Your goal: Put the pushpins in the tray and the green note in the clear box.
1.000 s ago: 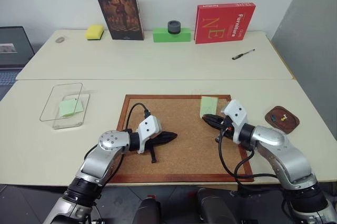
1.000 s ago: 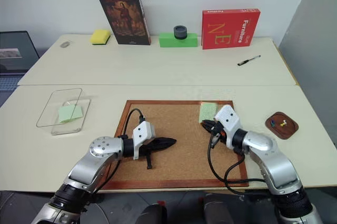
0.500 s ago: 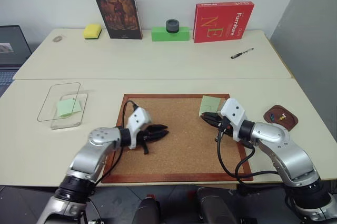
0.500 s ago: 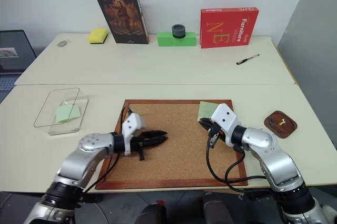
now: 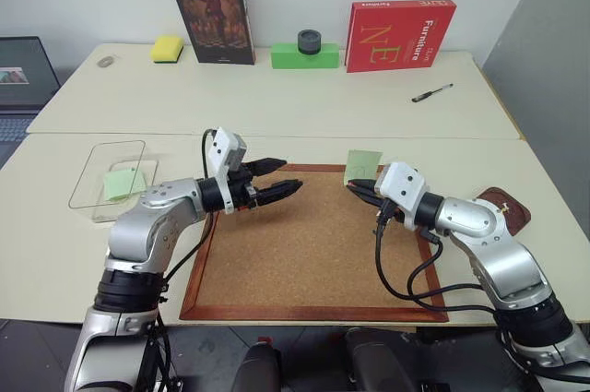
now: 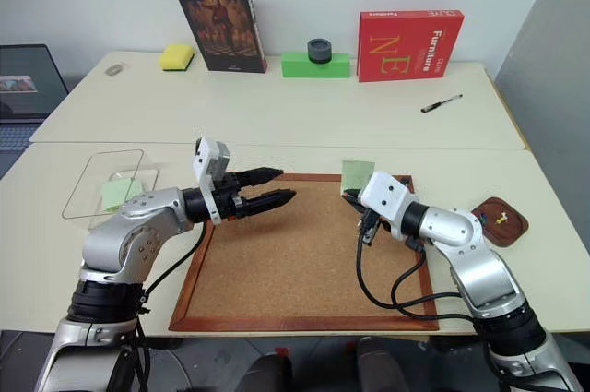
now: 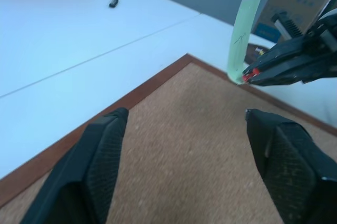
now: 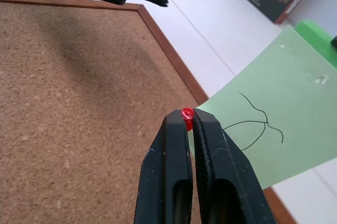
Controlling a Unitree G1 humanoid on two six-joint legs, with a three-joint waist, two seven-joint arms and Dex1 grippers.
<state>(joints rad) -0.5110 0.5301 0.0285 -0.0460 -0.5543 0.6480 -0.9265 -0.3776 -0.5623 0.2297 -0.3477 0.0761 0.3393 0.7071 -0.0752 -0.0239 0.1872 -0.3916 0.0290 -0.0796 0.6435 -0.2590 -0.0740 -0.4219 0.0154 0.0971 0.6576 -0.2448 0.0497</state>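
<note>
Overhead, the left eye view has the left gripper (image 5: 277, 177) spread wide and holding nothing above the corkboard (image 5: 313, 254). The right gripper (image 5: 354, 187) lifts the green note (image 5: 362, 166) clear of the board. One pale slip already lies in the clear box (image 5: 85, 191), and pins rest in the tray (image 5: 513, 207) on the counter (image 5: 304, 111). In the right wrist view, that gripper is clenched on the red pushpin (image 8: 187, 114), the note hanging from it. Separating pin and note is still to do.
</note>
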